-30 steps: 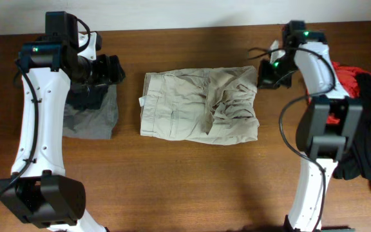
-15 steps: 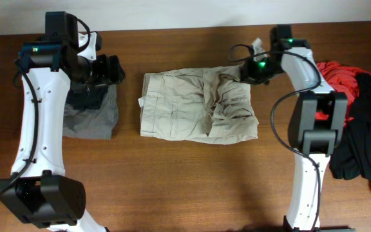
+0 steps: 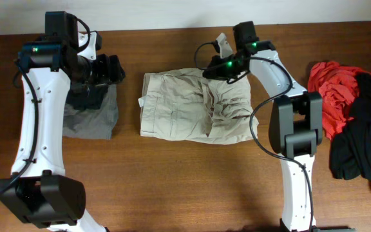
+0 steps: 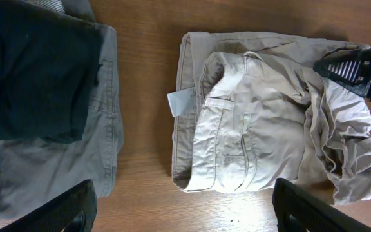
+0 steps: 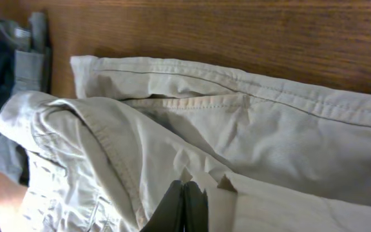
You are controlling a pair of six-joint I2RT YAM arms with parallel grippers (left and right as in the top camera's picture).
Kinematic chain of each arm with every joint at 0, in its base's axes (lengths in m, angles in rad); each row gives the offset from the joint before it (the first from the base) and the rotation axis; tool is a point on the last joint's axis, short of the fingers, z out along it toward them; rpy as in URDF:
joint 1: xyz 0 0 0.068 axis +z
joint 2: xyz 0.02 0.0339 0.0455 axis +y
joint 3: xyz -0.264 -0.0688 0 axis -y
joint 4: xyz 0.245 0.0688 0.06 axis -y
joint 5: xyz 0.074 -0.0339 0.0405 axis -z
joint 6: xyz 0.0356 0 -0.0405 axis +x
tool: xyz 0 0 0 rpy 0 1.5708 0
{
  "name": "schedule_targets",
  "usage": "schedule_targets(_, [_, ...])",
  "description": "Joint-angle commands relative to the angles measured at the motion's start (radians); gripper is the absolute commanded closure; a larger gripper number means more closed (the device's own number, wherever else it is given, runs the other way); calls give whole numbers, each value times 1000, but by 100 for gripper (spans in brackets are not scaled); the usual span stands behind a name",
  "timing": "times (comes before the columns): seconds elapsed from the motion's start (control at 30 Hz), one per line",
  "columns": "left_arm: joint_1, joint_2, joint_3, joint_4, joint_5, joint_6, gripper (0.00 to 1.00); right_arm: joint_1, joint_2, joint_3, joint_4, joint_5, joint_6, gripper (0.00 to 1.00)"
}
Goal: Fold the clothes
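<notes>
Now, with my right gripper (image 5: 185, 205) clamped on a fold of the khaki shorts (image 3: 185, 109), I'd draw it straight toward the waistband (image 3: 148, 109); my left gripper (image 4: 180, 196) gapes empty.

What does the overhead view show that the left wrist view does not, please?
Only overhead: the crumpled red garment and the black garment heaped at far right. Only left wrist: pocket stitching on the wrinkled beige khaki shorts. Both: those shorts, the black fingers of the left gripper, the flat grey garment beside them, and the right gripper at the shorts' upper right edge.
</notes>
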Motion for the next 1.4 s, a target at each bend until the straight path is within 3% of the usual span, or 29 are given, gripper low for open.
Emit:
schedule_targets(0.0, [-1,-16,-5,2,14,21,13,17,-18,12,0,21,9,96])
schedule_targets(0.17, [-1,-16,-5,3,14,32,13,-26,-162,73,-134,-32,-47,96])
schedule_targets(0.5, [-1,-16,-5,10,15,54,13,-51,-489,82,-488,467,-134,96])
schedule_targets(0.7, [-1,-16,-5,10,14,54,13,-51,-497,35,-645,482,-100,96])
schedule_targets(0.87, [-1,-16,-5,10,14,54,13,-7,-469,-161,-612,387,-100,96])
schedule_targets(1.2, [-2,-16,-5,9,15,53,13,146,-460,-650,-245,378,-91,95])
schedule_targets(1.37, [-1,-16,-5,6,15,53,13,145,-451,-709,-183,355,-89,96])
